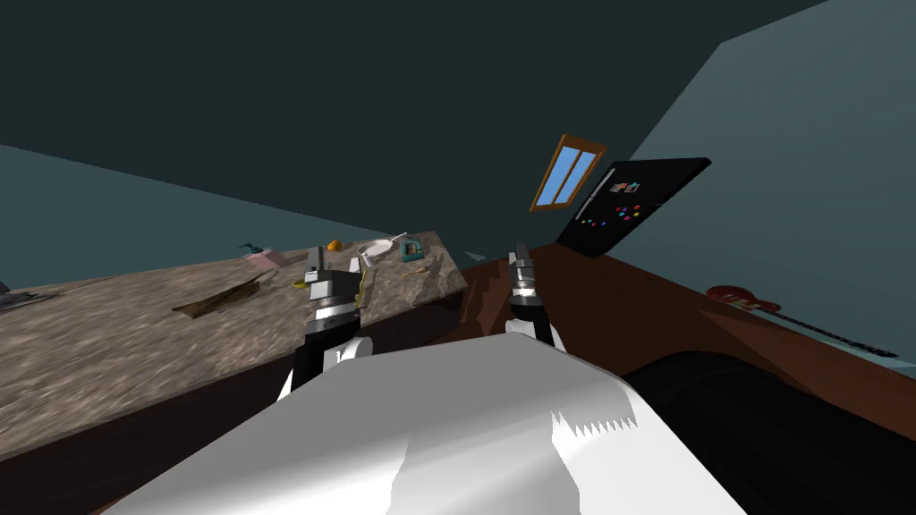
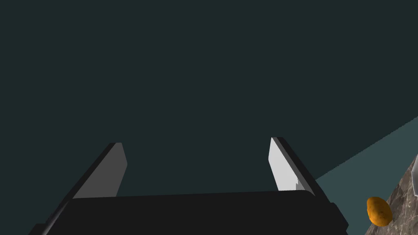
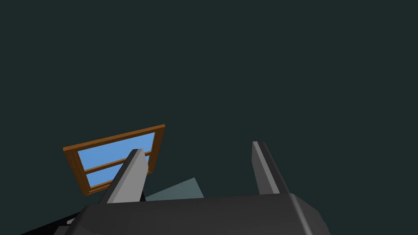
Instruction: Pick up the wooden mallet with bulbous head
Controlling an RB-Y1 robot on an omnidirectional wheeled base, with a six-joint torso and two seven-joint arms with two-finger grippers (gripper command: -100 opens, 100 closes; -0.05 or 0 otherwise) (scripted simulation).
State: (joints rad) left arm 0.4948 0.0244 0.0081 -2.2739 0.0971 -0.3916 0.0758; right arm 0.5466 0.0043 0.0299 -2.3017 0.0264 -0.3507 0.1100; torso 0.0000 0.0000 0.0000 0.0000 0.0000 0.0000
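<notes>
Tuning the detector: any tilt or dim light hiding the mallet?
Head view: rolled wide lens, so the counter slants and walls splay; mallet shows tiny at its far end. Left wrist view: dim wall past the open left tool, orange fruit well lit. Right wrist view: equally dim, right tool open.

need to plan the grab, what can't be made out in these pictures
- Small brown thing on the counter, head view: too small to tell whether it is the mallet.
- Yellow-green thing, head view: partly hidden by the left gripper.
- Counter, left wrist view: cut off by the picture's edge beside the orange fruit.
</notes>
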